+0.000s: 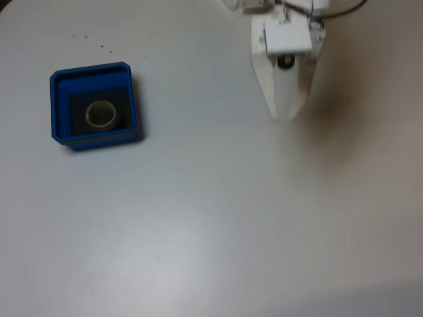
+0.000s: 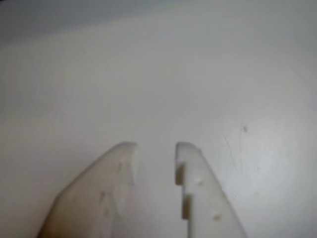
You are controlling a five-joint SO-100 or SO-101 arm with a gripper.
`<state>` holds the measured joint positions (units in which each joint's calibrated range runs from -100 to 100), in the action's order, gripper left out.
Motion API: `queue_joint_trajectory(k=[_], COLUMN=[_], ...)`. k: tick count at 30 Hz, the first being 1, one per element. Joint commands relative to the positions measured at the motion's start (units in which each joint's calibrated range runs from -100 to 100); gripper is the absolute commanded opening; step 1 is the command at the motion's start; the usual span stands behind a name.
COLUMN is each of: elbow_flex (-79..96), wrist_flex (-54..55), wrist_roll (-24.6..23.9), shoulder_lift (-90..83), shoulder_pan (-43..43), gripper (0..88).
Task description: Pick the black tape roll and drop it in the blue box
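- The black tape roll (image 1: 101, 114) lies flat inside the blue box (image 1: 61, 105), on the dark floor of the box, roughly central. Its pale inner core faces up in the fixed view; the black outer band is hard to separate from the dark floor.
- The blue box sits on the table (image 1: 198, 218) at the left of the fixed view, slightly rotated against the picture edges. Its low walls surround the roll on all four sides.
- The gripper (image 1: 284, 117) is at the upper right of the fixed view, well apart from the box, with bare table between them. Its two white fingers point down the picture and converge toward their tips.
- Gripper state: slightly parted and empty. In the wrist view, the gripper (image 2: 155, 147) shows a narrow gap between the fingertips, and only table surface is visible through that gap.
- In the wrist view, the right finger (image 2: 203, 193) has a stepped, notched inner edge; the left finger (image 2: 99, 198) is smooth and rounded.
- The table is a plain pale surface. A few small dark specks (image 1: 92, 41) lie on it, beyond the box in the fixed view.
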<state>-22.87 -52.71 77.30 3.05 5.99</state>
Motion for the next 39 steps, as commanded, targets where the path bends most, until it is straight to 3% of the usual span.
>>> queue_joint_trajectory(k=[1, 39], elbow_flex=[0.6, 77.1], wrist_flex=[0.3, 0.2], wrist_roll=[0.1, 0.1], shoulder_lift=[-9.9, -90.8], shoulder_pan=[-0.4, -0.4], gripper=[1.3, 1.3])
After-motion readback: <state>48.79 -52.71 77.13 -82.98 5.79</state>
